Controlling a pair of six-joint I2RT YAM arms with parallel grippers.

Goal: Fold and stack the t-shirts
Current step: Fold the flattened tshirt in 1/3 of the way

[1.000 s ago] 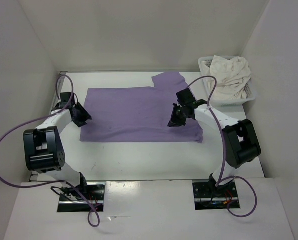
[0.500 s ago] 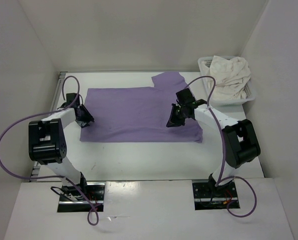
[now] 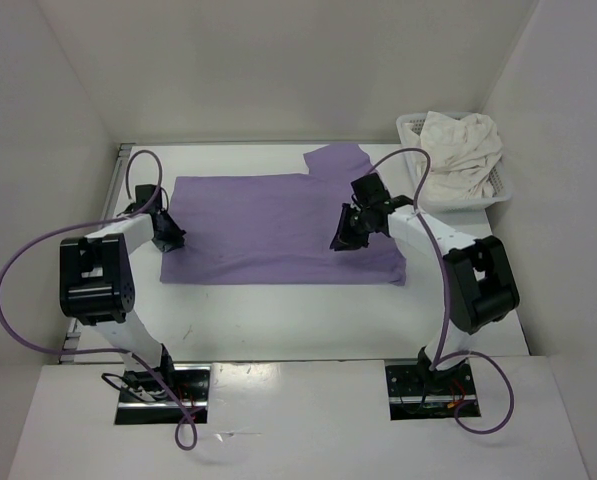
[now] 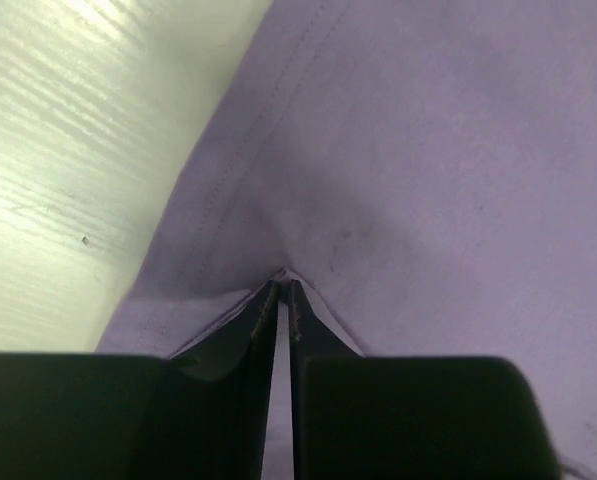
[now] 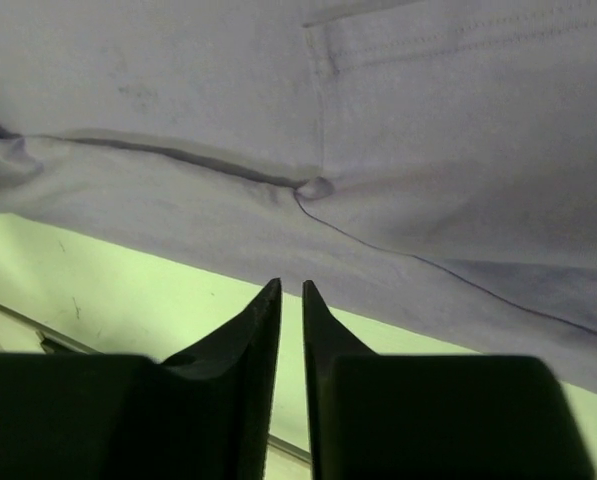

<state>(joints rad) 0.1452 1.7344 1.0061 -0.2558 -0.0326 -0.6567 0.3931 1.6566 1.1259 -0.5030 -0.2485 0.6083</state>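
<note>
The lavender t-shirt (image 3: 268,225) lies flat across the table, one sleeve (image 3: 338,158) sticking out at the back. My left gripper (image 3: 173,238) sits at its left edge. In the left wrist view its jaws (image 4: 283,288) are shut on a small raised pinch of the lavender cloth (image 4: 428,150) beside the hem. My right gripper (image 3: 340,240) hovers over the shirt's right part. Its jaws (image 5: 290,292) stand a narrow slit apart with nothing between them, the lavender shirt (image 5: 428,120) lying beyond the tips. The cream t-shirt (image 3: 460,148) is heaped in the basket.
The white mesh basket (image 3: 502,186) stands at the back right corner, against the right wall. White walls close in the table (image 3: 278,310) on the left, back and right. Purple cables loop from both arms.
My left gripper came down at the shirt's left edge and closed on the cloth. My right gripper shifted slightly left and its jaws parted a little.
</note>
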